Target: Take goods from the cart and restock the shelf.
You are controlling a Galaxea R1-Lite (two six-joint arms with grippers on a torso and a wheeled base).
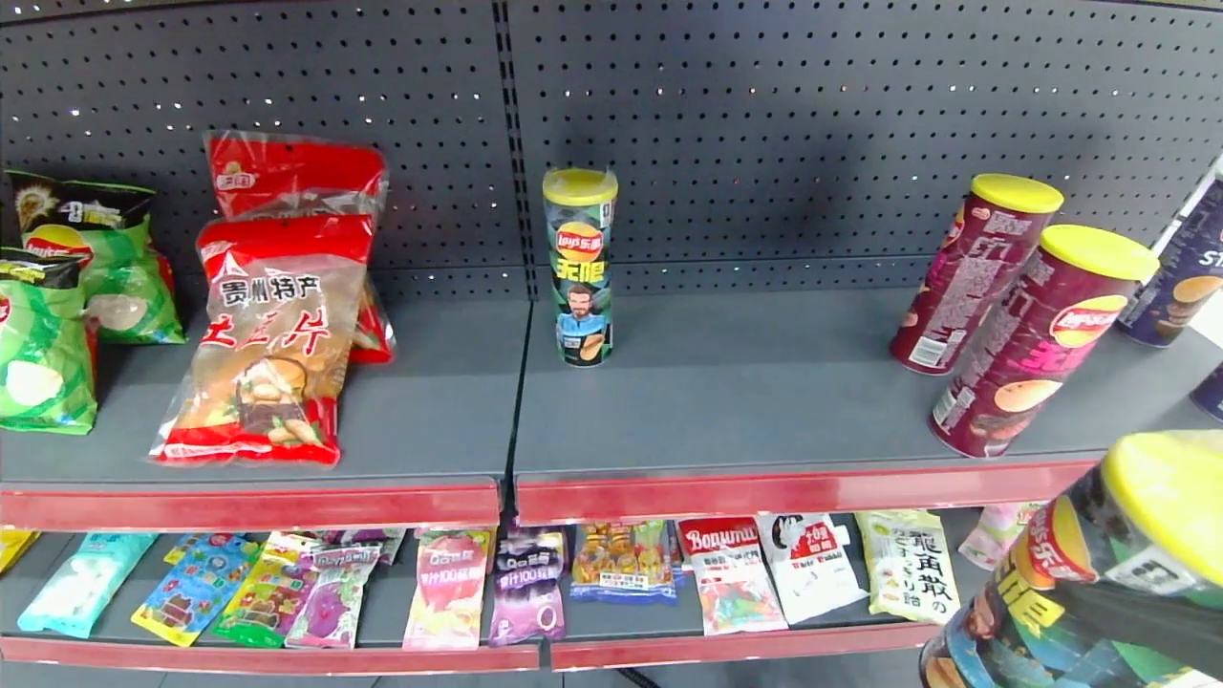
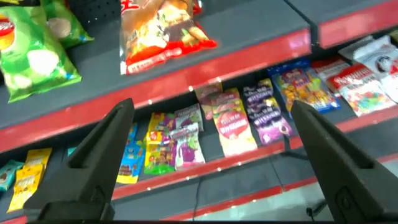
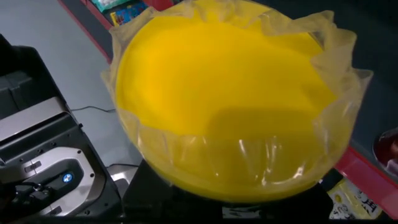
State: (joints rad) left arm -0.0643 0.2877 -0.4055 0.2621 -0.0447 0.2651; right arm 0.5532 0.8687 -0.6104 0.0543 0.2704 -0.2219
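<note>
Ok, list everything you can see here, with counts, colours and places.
shelf: one, grey, red edges, two tiers.
green bags: two, upper tier, far left.
red bags: two, upper tier, left.
green can: one, yellow lid, upper middle.
maroon cans: two, yellow lids, upper right.
blue can: at least one, upper far right.
packets: a row, mixed colours, lower tier.
held can: one, yellow lid, in right gripper.
left gripper: black, open, empty.
right gripper: black, shut on held can.

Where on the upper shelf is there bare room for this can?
Widest gap: between the lone can and the two maroon cans. A narrower strip lies between the red bags and the lone can. The left end, with green bags, and the right end are crowded.
</note>
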